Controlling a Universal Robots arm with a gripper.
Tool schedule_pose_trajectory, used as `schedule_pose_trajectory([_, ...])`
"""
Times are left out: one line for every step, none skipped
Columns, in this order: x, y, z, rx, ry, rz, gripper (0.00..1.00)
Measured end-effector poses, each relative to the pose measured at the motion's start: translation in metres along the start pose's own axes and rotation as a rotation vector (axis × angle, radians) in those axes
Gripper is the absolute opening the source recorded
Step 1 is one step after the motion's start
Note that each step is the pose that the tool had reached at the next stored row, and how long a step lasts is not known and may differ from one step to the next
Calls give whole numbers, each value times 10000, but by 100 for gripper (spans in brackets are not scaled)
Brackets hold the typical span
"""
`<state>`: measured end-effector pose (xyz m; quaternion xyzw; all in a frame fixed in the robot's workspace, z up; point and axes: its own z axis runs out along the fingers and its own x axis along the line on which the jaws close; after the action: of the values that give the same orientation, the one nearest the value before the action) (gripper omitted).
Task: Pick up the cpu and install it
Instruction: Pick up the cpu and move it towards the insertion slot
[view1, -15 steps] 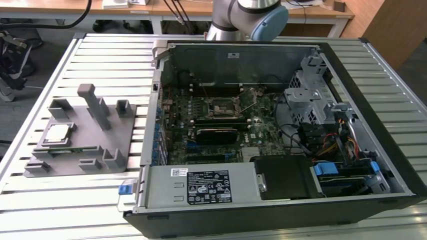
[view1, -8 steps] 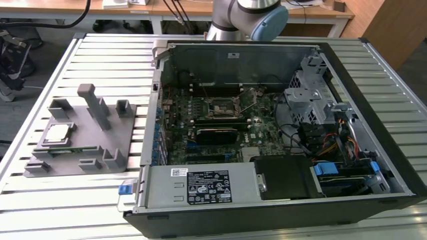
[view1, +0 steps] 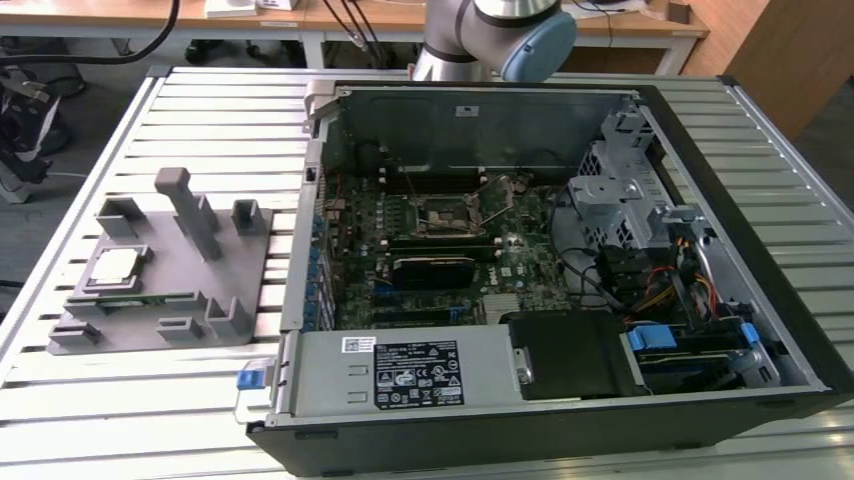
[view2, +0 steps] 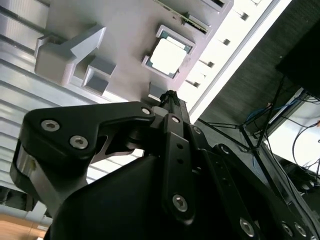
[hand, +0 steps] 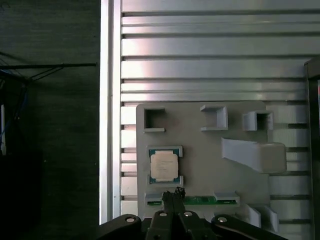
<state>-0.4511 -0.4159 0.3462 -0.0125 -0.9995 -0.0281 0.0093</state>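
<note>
1 cpu (hand: 163, 165) lies in 1 grey tray (hand: 200, 167); the gripper (hand: 173, 192) hangs near it, pinched narrow, holding nothing.

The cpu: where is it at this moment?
In the exterior view, the cpu lies in a pocket on the grey fixture tray, at the exterior view's left, beside the open computer case.

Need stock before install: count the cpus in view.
1. The cpu lies in a pocket of the tray, at the exterior view's left of the case; others may hide inside it.
</note>
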Motion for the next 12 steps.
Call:
schedule_pose_trajectory([0,-1,6,17,-2,13,11])
schedule_pose_trajectory([1,-1,9,66,9,17,11])
schedule_pose_trajectory([1,-1,13,131,40,21,17])
schedule_pose_trajectory([1,-1,19,205,56,23,17])
schedule_pose_trajectory([0,-2,27,265,72,24,23])
schedule_pose_trajectory([0,-3,37,282,96,25,29])
schedule_pose_trajectory([0,-4,47,288,105,25,29])
schedule_pose_trajectory([0,-4,59,291,105,25,35])
schedule_pose_trajectory([-1,-5,72,291,106,26,41])
schedule_pose_trajectory([-1,-5,85,289,105,25,41])
schedule_pose_trajectory([-1,-6,98,276,106,26,47])
schedule_pose_trajectory([0,-6,112,255,106,27,52])
